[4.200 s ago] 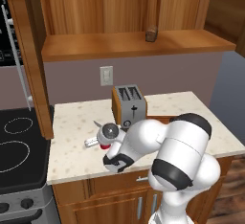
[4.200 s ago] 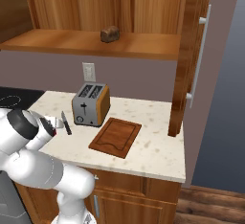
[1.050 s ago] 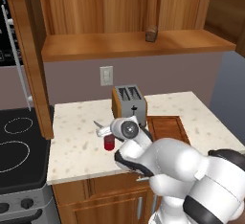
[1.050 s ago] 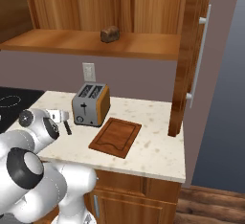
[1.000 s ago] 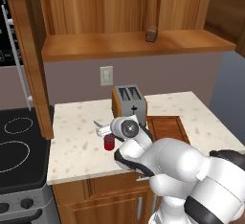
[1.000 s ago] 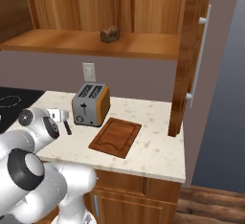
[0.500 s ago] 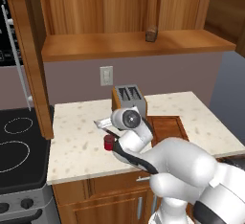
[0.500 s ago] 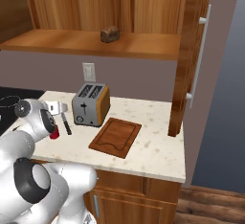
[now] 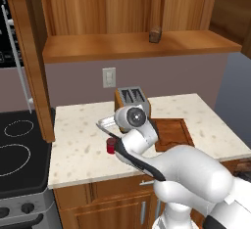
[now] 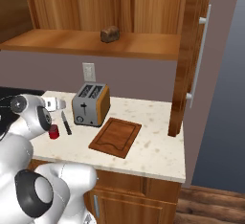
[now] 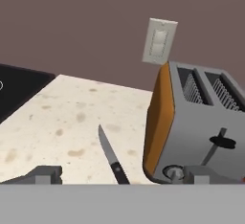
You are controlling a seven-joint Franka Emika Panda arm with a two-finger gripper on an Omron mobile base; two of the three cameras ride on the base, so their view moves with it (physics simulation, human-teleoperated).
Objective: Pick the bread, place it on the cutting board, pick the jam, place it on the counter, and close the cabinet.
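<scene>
Left base view. Small brown rounded bread chunk (image 9: 155, 34): on the open wooden wall cabinet's shelf (image 9: 98, 47), well above the pale speckled stone surface (image 9: 78, 145). Likely light, soft and crumbly; best taken across its short sides with gentle pressure. Small red cylindrical jam jar (image 9: 111, 146): upright on the surface, just beside the white arm. Likely rigid and smooth, possibly slippery; grip round the body below the lid. Reddish-brown wooden cutting board (image 9: 172, 132): flat, right of the silver-and-orange toaster (image 9: 132, 98).

Right base view. Bread (image 10: 109, 34) on shelf; jam jar (image 10: 54, 131) left of a dark-handled knife (image 10: 65, 122); board (image 10: 116, 136) bare; cabinet door (image 10: 191, 50) standing open.

Hand view. Claw (image 11: 122, 177): fingers spread wide apart, empty, low over the surface, facing knife (image 11: 111, 156) and toaster (image 11: 191, 127).
</scene>
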